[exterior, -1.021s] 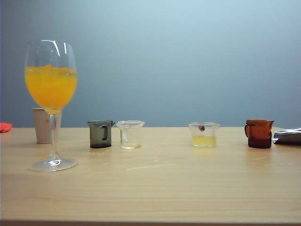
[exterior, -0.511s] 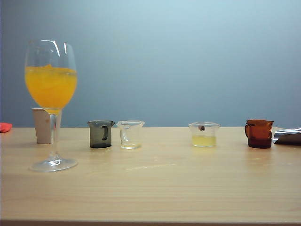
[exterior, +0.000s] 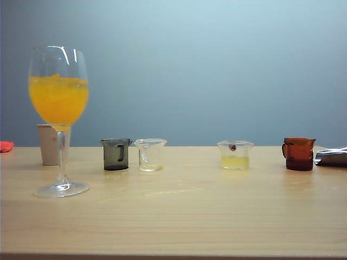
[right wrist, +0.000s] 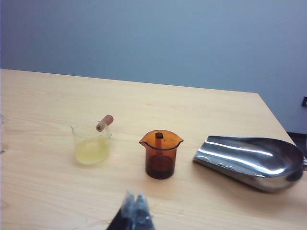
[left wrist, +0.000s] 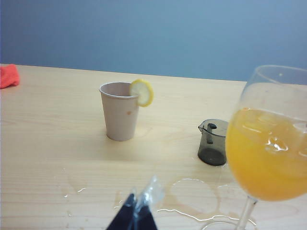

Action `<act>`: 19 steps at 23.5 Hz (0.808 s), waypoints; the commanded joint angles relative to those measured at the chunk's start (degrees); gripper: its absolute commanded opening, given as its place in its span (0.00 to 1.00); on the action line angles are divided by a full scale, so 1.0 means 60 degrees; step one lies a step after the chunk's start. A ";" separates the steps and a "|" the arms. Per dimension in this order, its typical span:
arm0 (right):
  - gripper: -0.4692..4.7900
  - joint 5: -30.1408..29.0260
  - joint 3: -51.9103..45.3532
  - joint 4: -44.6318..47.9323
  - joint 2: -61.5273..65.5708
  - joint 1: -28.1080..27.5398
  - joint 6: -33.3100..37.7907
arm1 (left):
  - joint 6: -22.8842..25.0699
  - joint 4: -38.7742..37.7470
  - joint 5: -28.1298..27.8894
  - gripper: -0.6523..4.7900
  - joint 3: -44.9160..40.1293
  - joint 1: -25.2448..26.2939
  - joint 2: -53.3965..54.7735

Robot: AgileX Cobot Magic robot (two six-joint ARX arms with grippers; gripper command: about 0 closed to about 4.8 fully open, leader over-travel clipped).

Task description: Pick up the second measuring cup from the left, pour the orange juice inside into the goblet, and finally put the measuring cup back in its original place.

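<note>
Nearest in the exterior view, lower left: the goblet (exterior: pixel 58 119), upright on the light wooden table (exterior: pixel 190 216), bowl more than half full of orange juice (exterior: pixel 58 100), round foot flat on the wood. Just behind its stem, a beige paper cup (exterior: pixel 49 144), partly hidden. Further back, strung in a row across the middle of the frame: a smoky grey cup (exterior: pixel 116 154) with a handle, then just to its right the second measuring cup (exterior: pixel 150 155), clear, upright, apart from the grey one and holding no orange liquid that can be made out. Well to the right, a wider clear cup (exterior: pixel 235 155) with pale yellow liquid and a dark spot near the rim, then an amber cup (exterior: pixel 298 154), then a metal scoop (exterior: pixel 332 157) cut off by the right edge. At the far left edge, a scrap of red cloth (exterior: pixel 6 145).

No arm in the exterior view.

Left gripper (left wrist: pixel 135 215) at the bottom centre of the left wrist view, fingers pressed together with nothing between them, above a wet ring on the table, near the goblet. Beyond it, the paper cup with a lemon slice (left wrist: pixel 142 92) on its rim.

Right gripper (right wrist: pixel 134 213) at the bottom centre of the right wrist view, fingers nearly closed, most likely on something thin, near the amber cup.
</note>
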 commanded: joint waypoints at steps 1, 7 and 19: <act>0.09 -0.0590 -0.0240 0.0474 -0.0270 -0.1002 0.0011 | 0.0011 0.0124 0.0033 0.11 0.0029 0.0004 0.0000; 0.09 -0.0561 -0.0412 0.0834 -0.0270 -0.1574 0.0011 | 0.0011 0.0124 0.0033 0.11 0.0029 0.0007 0.0000; 0.09 -0.0561 -0.0412 0.0525 -0.0270 -0.1570 0.0011 | 0.0011 0.0120 0.0033 0.11 0.0029 0.0007 0.0000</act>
